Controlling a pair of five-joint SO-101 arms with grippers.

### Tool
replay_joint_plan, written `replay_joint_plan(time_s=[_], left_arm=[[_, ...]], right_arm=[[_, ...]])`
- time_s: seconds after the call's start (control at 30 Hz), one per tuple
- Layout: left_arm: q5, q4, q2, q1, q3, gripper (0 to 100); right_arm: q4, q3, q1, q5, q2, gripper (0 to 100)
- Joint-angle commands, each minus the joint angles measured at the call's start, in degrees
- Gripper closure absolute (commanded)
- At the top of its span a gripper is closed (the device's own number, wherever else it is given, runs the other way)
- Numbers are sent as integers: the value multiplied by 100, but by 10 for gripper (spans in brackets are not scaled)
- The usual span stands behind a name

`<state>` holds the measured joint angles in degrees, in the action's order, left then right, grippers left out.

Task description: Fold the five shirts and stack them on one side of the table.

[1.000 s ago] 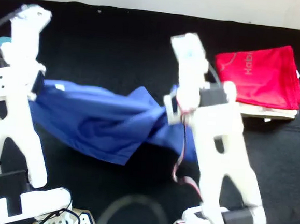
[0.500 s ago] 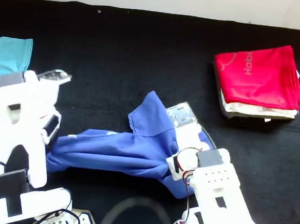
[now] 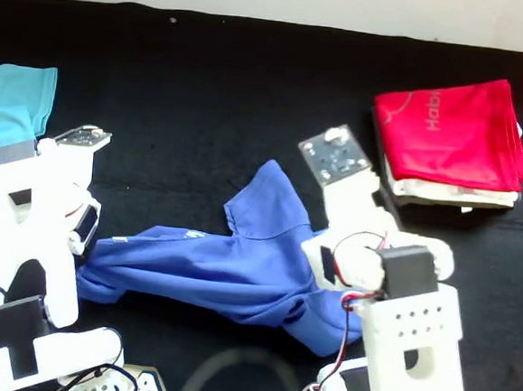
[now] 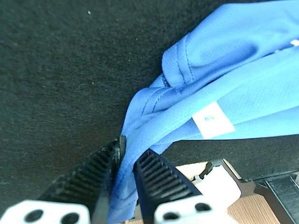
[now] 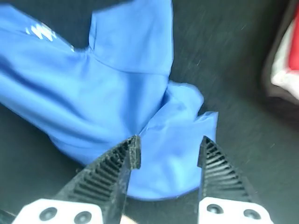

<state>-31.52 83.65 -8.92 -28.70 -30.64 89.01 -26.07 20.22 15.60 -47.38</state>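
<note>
A blue shirt (image 3: 238, 266) lies bunched across the front middle of the black table, one sleeve (image 3: 266, 200) pointing away. My left gripper (image 4: 129, 151) is shut on the shirt's edge (image 4: 140, 116) at its left end, beside a white tag (image 4: 212, 120). The left arm (image 3: 33, 214) stands at the front left. My right gripper (image 5: 169, 144) hangs open just above the shirt's right end (image 5: 182, 140), nothing between its fingers. The right arm (image 3: 358, 230) rises over that end. A folded red shirt (image 3: 452, 129) rests on a folded white one (image 3: 452, 194) at the back right.
A teal shirt (image 3: 10, 103) lies loose at the far left edge. Bare black cloth (image 3: 207, 82) spreads behind the blue shirt. The arm bases (image 3: 49, 355) stand along the front edge. The folded stack's edge (image 5: 285, 70) shows in the right wrist view.
Both arms pulled the stretched blue shirt toward the front and lowered it. The right gripper has since let go and lifted away; the left still holds its end.
</note>
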Motion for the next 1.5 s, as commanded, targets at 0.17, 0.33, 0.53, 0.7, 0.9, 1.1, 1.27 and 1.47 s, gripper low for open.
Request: replay_joint_plan(time_s=[0.17,0.33,0.53,0.7,0.9,1.1,1.27,1.47], left_arm=[[-62,9,-92,-66,286,992],[-53,9,-92,-66,330,992],[-35,9,-92,-66,330,992],[-35,9,-92,-75,330,992],[-44,-9,-92,-75,330,992],[-53,18,-101,-171,374,992],[-62,18,-400,-840,804,992],[-633,211,-734,-1235,1218,992]], right_arm=[[-1332,356,-57,9,1015,793],[-2009,1191,57,-360,3407,796],[-1982,3257,312,-352,6009,796],[-1684,4875,303,-352,7635,796],[-787,6387,778,-352,8831,796],[-541,7213,998,-352,9675,796],[215,7996,1279,-352,9710,796],[409,8831,1165,-352,9763,796]])
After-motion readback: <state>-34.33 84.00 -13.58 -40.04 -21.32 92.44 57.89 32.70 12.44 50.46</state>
